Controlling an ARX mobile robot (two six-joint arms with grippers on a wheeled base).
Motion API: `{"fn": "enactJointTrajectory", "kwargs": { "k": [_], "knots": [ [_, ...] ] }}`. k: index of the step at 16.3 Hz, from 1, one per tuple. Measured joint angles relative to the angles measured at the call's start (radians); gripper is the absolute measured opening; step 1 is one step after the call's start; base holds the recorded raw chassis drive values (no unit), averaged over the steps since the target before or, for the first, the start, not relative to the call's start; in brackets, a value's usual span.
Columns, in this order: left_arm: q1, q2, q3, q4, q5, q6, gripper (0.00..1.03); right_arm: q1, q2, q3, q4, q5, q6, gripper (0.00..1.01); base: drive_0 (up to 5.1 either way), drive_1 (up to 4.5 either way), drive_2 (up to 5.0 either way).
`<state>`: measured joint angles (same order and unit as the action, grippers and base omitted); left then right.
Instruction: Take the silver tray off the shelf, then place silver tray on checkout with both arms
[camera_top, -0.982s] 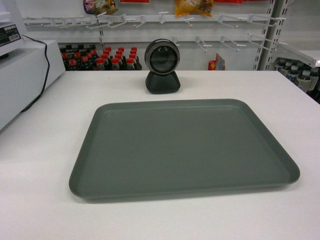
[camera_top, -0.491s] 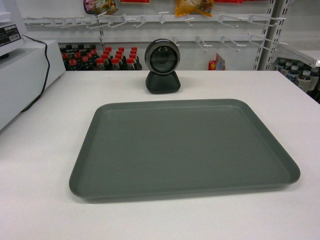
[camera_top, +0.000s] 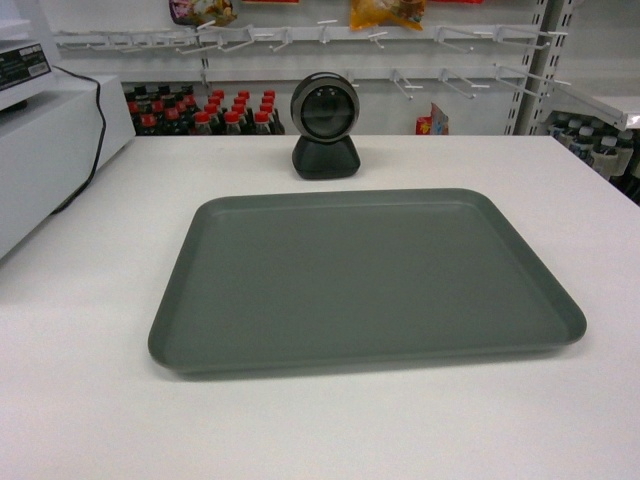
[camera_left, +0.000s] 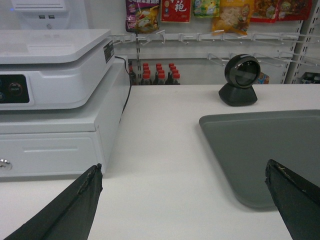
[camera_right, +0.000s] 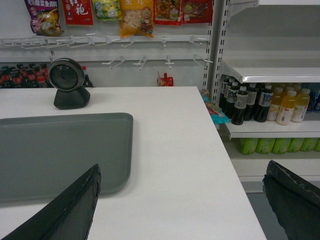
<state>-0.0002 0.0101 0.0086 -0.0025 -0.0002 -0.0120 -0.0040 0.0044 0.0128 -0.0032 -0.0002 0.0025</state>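
Currently, entries by item:

Silver tray (camera_top: 365, 280): lies flat on the checkout (camera_top: 90, 400), centre of the head frame; matte grey, rectangular, rounded corners, shallow raised rim; nothing in it. Whole outline shows only in the head view.

Tray, left wrist view: only the left part shows (camera_left: 260, 150), cut off by the right frame edge; its lower right is covered by a dark finger.

Tray, right wrist view: only the right part shows (camera_right: 60, 150), cut off by the left frame edge.

Checkout: smooth white flat top; near edge out of frame in the head view.

Left gripper (camera_left: 185, 200): two dark, rough-edged fingers (camera_left: 75, 205) at the lower corners of its own frame, spread wide, nothing between them but bare counter and tray corner. Not visible in the head view.

Right gripper (camera_right: 180, 200): fingers (camera_right: 70, 205) likewise spread wide at the lower corners, holding nothing; left finger overlaps the tray's near edge in the picture, contact cannot be told.

Scanner (camera_top: 325, 128): black, round head on a stand, upright beyond the tray's far edge, apart from it.

Cash register (camera_left: 50, 95): white boxy unit, left of frame, partly cut off; black cable runs down its side.

Bottles (camera_right: 280, 102): on white shelves at right of the right wrist view; labels too small to read.

Snack bags (camera_right: 135, 17): hang on pegs at top, cropped.
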Motion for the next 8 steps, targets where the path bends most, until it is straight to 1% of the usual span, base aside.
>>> {"fn": "enactJointTrajectory", "kwargs": {
  "k": [8],
  "knots": [
    [0.0,0.0,0.0,-0.001,0.0,0.0,0.98,0.004,0.0,0.0,-0.002,0.0,0.0,0.98,0.0,0.0,0.0]
  ]
}}
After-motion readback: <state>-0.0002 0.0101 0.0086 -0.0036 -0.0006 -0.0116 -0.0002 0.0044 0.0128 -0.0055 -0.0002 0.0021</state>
